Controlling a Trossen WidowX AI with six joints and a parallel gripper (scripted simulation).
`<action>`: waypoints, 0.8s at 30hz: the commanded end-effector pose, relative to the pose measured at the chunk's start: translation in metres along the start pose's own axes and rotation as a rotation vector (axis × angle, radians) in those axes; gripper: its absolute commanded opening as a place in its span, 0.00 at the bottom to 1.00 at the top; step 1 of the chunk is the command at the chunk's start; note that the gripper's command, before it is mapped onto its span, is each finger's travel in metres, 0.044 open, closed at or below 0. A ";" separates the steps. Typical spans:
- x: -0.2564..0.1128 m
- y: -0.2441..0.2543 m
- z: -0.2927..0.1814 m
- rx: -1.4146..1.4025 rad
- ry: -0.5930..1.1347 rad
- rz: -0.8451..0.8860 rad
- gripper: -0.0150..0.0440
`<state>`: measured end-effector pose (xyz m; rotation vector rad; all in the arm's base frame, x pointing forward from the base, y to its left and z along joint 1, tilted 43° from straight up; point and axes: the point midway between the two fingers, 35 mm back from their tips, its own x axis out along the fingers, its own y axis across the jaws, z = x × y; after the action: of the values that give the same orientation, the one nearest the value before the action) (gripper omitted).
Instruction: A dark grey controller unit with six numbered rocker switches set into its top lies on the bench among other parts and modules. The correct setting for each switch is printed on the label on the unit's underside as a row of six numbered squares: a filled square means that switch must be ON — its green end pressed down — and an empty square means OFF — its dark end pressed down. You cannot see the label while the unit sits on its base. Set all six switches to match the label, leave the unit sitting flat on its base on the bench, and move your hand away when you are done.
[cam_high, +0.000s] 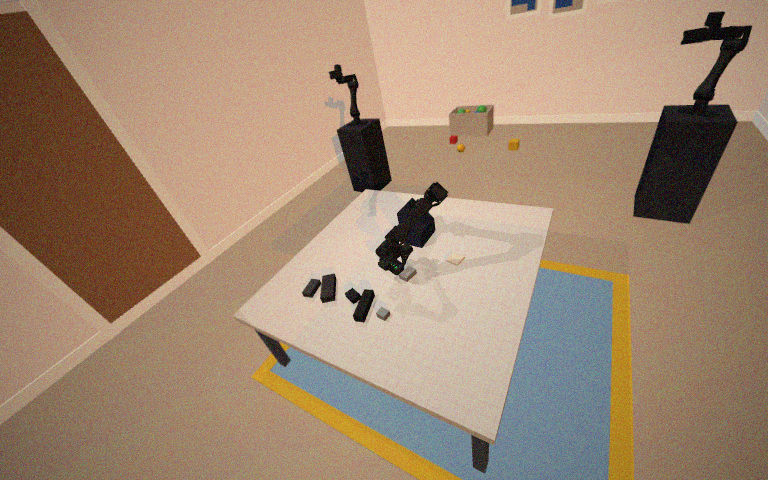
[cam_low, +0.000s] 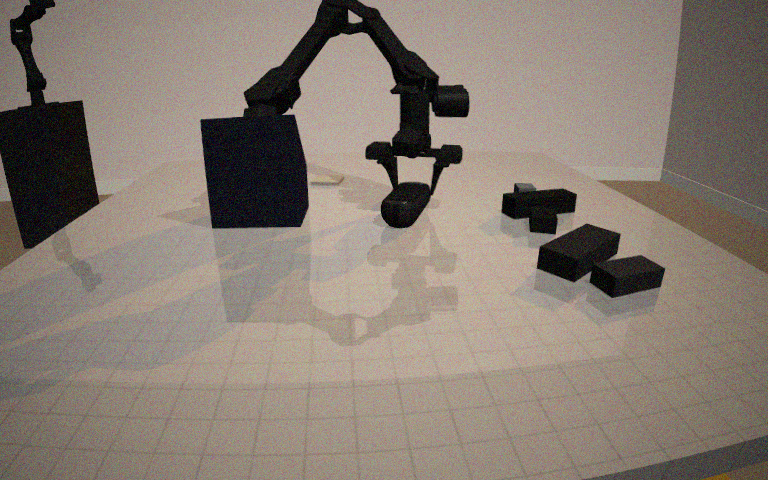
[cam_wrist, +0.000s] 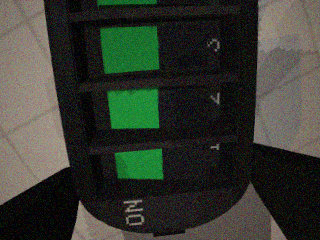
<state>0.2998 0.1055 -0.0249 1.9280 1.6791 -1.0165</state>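
Note:
The dark grey controller unit (cam_high: 389, 264) (cam_low: 398, 212) (cam_wrist: 187, 112) is between the fingers of my gripper (cam_low: 414, 189) (cam_wrist: 161, 165), which is shut on its two long sides near the end with switch 1. In the wrist view its top faces the camera, with switches 1, 2 and 3 and an edge of a fourth. Their green halves lie on the left, on the side of the "ON" print; which ends are pressed down I cannot tell. In the exterior view the unit is low, close over or on the bench (cam_low: 396, 407); contact is unclear. Its underside label is hidden.
A grey block (cam_high: 407, 273) lies close by the unit. Several black blocks, such as a long one (cam_high: 364, 305) (cam_low: 546, 202) and a wide one (cam_high: 328, 287) (cam_low: 577, 251), lie farther off. A small grey block (cam_high: 382, 313) and a flat tan piece (cam_high: 455, 259) (cam_low: 327, 180) also show.

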 end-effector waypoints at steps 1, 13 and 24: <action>0.000 0.000 0.000 0.000 0.000 0.000 0.87; -0.001 0.000 0.002 0.000 -0.001 0.000 1.00; -0.040 -0.002 0.060 -0.001 -0.001 -0.001 1.00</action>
<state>0.2811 0.0351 -0.0353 1.9438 1.6687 -1.0313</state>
